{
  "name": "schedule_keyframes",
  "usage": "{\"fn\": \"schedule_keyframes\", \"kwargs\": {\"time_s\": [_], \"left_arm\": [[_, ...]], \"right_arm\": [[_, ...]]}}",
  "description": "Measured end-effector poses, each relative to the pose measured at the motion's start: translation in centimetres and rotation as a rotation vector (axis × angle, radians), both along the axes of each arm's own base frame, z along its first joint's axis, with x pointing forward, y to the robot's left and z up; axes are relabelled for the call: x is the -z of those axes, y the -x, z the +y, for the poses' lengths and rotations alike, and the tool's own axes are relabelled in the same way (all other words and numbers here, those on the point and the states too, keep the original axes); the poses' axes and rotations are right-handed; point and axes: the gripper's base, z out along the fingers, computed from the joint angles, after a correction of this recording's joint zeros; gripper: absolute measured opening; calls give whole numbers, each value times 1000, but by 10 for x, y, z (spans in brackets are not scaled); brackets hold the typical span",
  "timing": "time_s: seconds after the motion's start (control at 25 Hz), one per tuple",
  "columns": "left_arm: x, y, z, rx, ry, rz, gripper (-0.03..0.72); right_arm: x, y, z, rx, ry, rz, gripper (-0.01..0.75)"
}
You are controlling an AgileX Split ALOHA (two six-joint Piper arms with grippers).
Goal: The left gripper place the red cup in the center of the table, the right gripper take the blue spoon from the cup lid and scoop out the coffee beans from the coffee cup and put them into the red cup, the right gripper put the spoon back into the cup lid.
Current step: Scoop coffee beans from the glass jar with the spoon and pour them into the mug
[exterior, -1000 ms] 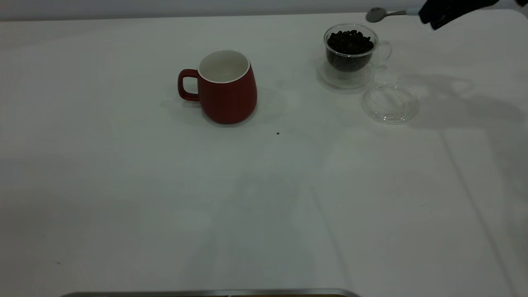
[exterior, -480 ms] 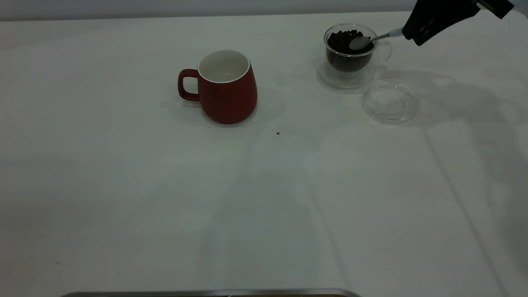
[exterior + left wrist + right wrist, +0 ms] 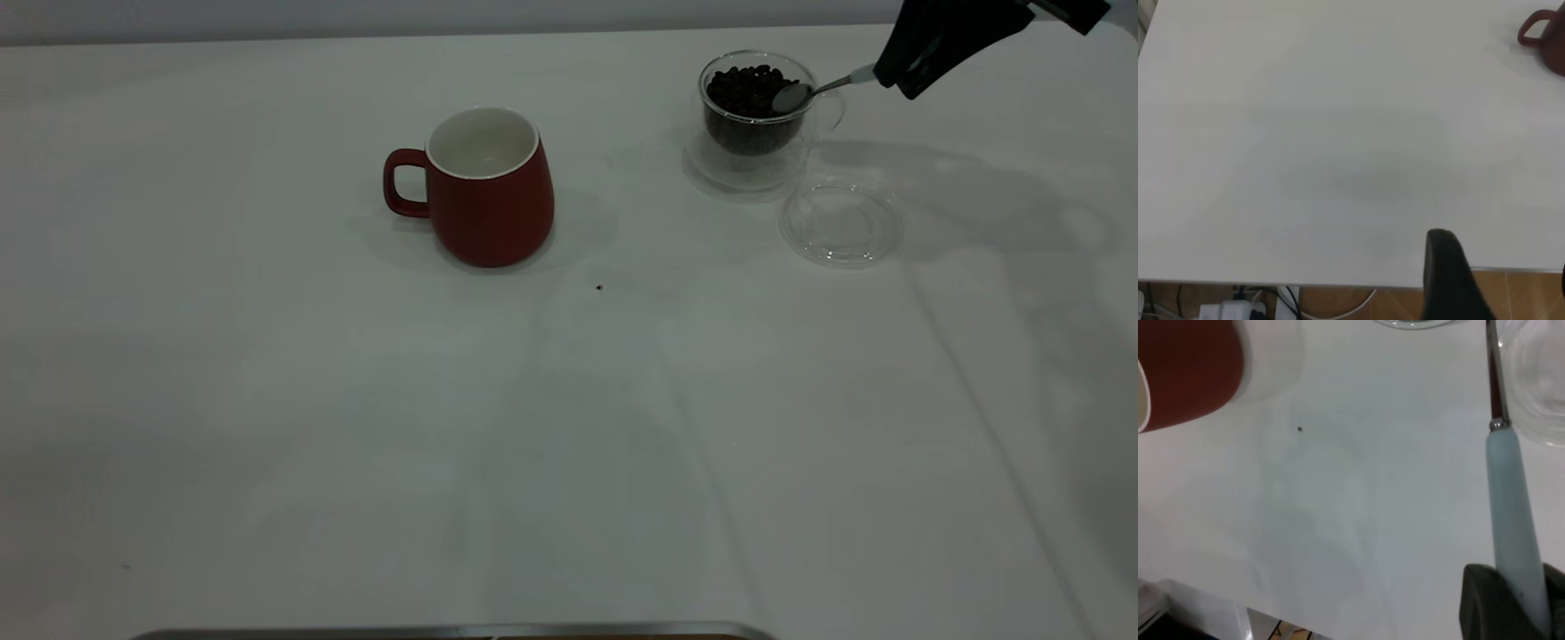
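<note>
The red cup [image 3: 489, 191] stands upright and empty near the middle of the table [image 3: 267, 400]; it also shows in the right wrist view [image 3: 1185, 373] and the left wrist view [image 3: 1548, 40]. The coffee cup [image 3: 756, 111] stands at the far right, full of coffee beans [image 3: 738, 87]. My right gripper [image 3: 898, 67] is shut on the blue spoon [image 3: 791, 96] by its pale handle [image 3: 1511, 507], just right of the coffee cup. The spoon's bowl rests on the beans at the cup's right rim. The empty cup lid [image 3: 840, 222] lies in front of the coffee cup. My left gripper [image 3: 1505, 287] is open over the table's edge, far from the cup.
A single dark speck [image 3: 599, 287] lies on the table in front of the red cup, also seen in the right wrist view [image 3: 1300, 429]. A metal strip [image 3: 444, 633] runs along the table's near edge. Cables and a floor show beyond the edge in the left wrist view.
My right gripper has come down and left with the spoon, from above and behind the coffee cup. The spoon's bowl now lies in the beans, nearer the right rim than half a second ago.
</note>
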Motion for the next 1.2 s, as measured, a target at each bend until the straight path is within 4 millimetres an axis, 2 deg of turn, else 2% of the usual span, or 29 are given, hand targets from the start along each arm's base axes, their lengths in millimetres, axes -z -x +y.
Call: {"fn": "schedule_keyframes", "kwargs": {"time_s": [0.4,0.64,1.2], "left_arm": [[0,0,0,-1,1,0,467],[0,0,0,-1,1,0,467],[0,0,0,-1,1,0,467]], "right_arm": [[16,-13,20,-37,6,23,118],[26,-17,23,-25,-15,34,118],[27,-18,-1,-39,-78,-13,117]]}}
